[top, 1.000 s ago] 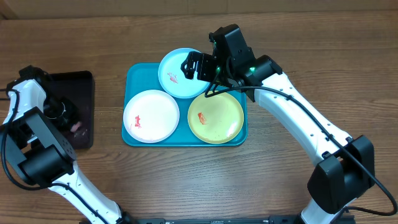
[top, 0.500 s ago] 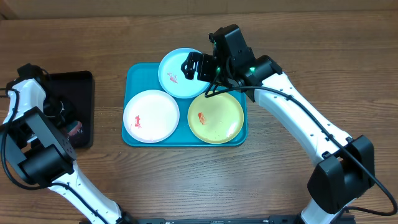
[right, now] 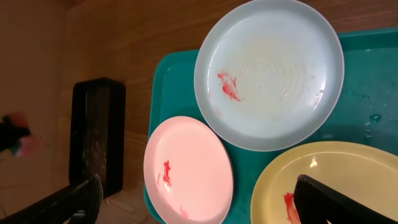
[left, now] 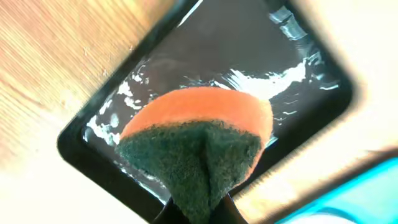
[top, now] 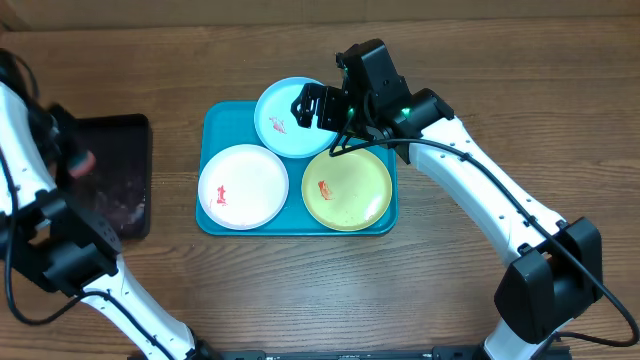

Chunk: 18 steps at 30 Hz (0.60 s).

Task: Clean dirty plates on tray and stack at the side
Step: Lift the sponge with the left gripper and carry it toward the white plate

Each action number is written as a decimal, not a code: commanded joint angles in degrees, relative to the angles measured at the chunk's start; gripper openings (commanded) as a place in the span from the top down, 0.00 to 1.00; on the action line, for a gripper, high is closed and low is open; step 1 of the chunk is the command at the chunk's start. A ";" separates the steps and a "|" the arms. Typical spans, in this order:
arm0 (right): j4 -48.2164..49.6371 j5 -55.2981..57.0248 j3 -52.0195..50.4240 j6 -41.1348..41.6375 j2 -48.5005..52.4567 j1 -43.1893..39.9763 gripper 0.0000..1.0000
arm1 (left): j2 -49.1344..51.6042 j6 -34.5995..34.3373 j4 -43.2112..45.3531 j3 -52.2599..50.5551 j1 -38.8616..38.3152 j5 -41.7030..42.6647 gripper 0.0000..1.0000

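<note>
**Left gripper** point(top: 72, 160): clamped on the sponge point(left: 198, 140), hanging over the 9 o'clock edge of the black tray point(top: 128, 200).

**Right gripper** point(top: 318, 105): jaws wide apart, holding nothing, over the blue plate point(top: 272, 105).

**Plates:** all three lie in the tray point(top: 213, 120), each smeared red. Blue is at 12 o'clock, the white plate point(top: 243, 187) at 8 and the yellow plate point(top: 347, 188) at 4.

**Bearing:** the tray lies at 3 o'clock from the sponge, with the white plate nearest.

**Judgement:** the left arm must carry the sponge toward 3 o'clock.
</note>
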 commanded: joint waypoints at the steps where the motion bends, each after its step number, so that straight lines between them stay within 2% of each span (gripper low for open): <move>1: 0.48 1.01 1.29 -0.20 -0.66 0.24 0.00 | -0.76 0.20 -2.58 6.95 -0.42 4.35 0.96; 3: 1.33 2.34 1.29 -0.17 -0.66 -0.09 0.00 | -0.24 0.20 -0.90 3.78 -1.60 2.60 0.96; 7: 1.49 2.36 1.29 -0.17 -0.66 -0.07 0.00 | -0.09 0.59 11.91 -14.69 -3.93 0.72 0.96; 9: 1.14 2.38 1.29 -0.20 -0.66 -0.07 0.00 | -0.09 0.85 15.28 -19.91 -4.22 1.18 0.96; 12: 0.59 2.56 1.29 -0.20 -0.66 -0.07 0.00 | -0.48 1.11 13.05 -16.96 -3.34 1.20 0.96; 18: 0.20 3.93 1.29 -0.17 -0.66 -0.17 0.00 | -2.84 1.09 -3.26 3.69 -0.15 1.42 0.96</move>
